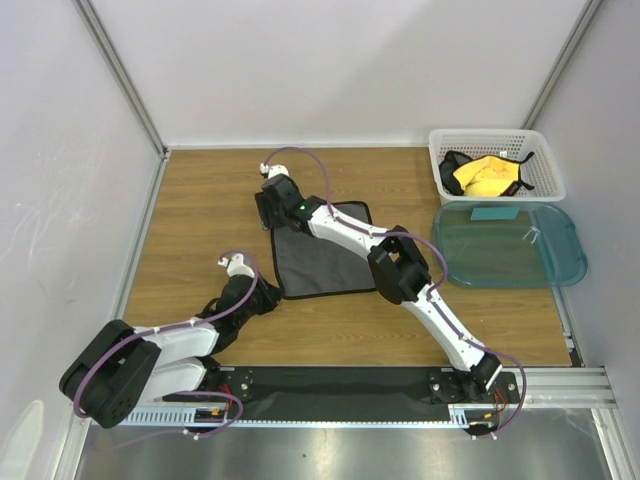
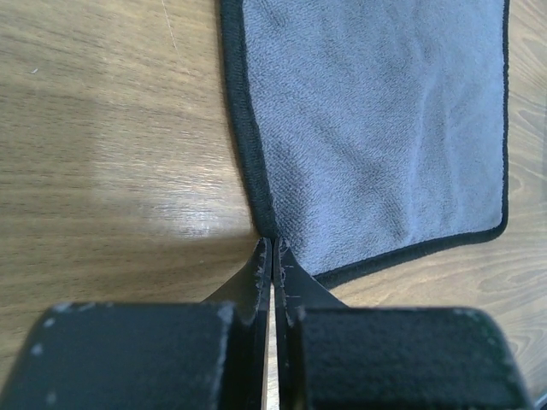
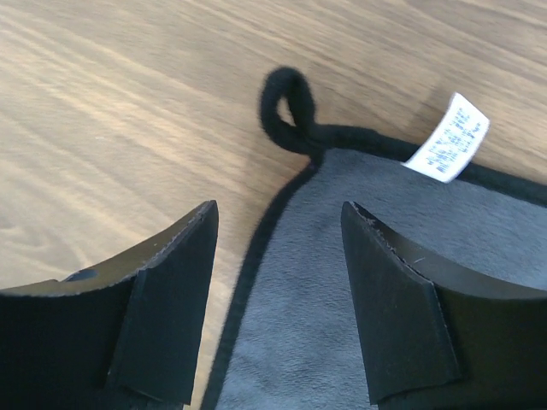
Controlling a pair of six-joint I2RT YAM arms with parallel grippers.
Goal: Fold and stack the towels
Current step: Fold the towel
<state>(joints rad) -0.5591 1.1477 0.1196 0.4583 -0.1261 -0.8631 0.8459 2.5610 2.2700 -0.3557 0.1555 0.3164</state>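
Note:
A grey towel (image 1: 320, 260) with a black hem lies flat on the wooden table. My left gripper (image 1: 268, 297) is at its near-left corner. In the left wrist view the jaws (image 2: 273, 248) are closed together right on that corner of the towel (image 2: 376, 128), and the corner tip is hidden between them. My right gripper (image 1: 270, 215) is open at the towel's far-left corner. In the right wrist view it (image 3: 278, 213) straddles the hem of the towel (image 3: 342, 282), just short of the black hanging loop (image 3: 286, 102) and the white label (image 3: 449, 137).
A white basket (image 1: 490, 135) at the back right holds a yellow towel (image 1: 485, 175) and a black one (image 1: 455, 165). A teal translucent tray (image 1: 500, 250) lies in front of it. Grey walls enclose the table on three sides.

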